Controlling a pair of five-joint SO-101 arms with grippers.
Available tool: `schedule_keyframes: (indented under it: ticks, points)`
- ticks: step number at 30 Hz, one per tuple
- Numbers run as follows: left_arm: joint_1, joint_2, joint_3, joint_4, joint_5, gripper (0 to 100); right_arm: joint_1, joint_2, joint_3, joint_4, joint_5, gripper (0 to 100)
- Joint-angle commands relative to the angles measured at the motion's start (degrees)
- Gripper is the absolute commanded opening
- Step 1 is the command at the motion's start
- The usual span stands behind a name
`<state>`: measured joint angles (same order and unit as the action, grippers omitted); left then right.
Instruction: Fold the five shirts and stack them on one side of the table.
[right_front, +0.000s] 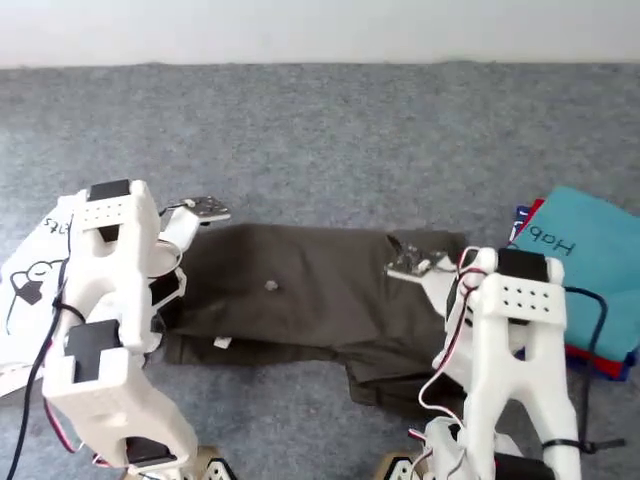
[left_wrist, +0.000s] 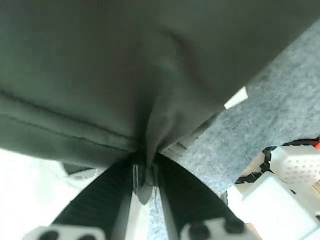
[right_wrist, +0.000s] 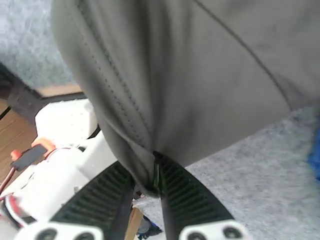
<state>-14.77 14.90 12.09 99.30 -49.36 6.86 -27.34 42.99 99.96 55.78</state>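
Pinching the dark shirt (right_front: 300, 290): left claw (left_wrist: 145, 167) and right claw (right_wrist: 156, 167) each clamp a fabric fold. Looks limp, light; best held at hems.

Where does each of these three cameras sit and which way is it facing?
High view: fixed above, looking down on the table; left arm and right arm flank the olive shirt.
Left wrist view: on the wrist, looking along the left gripper, shut on that shirt.
Right wrist view: likewise, right gripper shut on it.
Shared: the olive shirt.
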Motion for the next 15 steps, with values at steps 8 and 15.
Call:
schedule_keyframes:
  ticks: [8, 15]
  points:
    - [1.49, -2.64, 5.93, 1.23, -4.75, 2, 0.66, -1.1, 3.78, -5.32, 1.05, 0.9]
    - [-3.87, -3.52, -0.04, 1.23, -5.01, 11, 0.57, -1.63, 3.25, -4.88, 2.29, 16.2]
